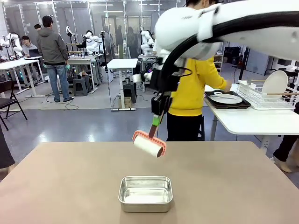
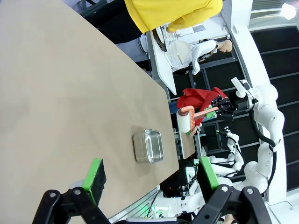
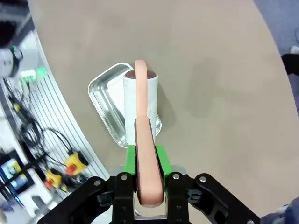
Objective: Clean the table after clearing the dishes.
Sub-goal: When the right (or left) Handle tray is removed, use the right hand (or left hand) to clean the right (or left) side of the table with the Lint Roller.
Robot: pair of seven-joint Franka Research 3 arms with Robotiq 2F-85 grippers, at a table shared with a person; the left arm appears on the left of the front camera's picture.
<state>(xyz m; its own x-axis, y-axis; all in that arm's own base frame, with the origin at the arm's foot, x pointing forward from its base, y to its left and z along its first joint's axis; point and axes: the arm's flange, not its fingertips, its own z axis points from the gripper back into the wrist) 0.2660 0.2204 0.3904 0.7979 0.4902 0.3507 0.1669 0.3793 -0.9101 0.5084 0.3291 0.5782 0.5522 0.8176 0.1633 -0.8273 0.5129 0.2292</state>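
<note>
Over the table (image 1: 56, 177), the lint roller (image 1: 148, 145) hangs handle-up, drum lying crosswise.

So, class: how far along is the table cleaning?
Done: the plate lies on a tray on the side table, off the tan table. In hand: the right gripper holds a lint roller above the tabletop. Left: rolling the surface, where a steel pan sits.
</note>
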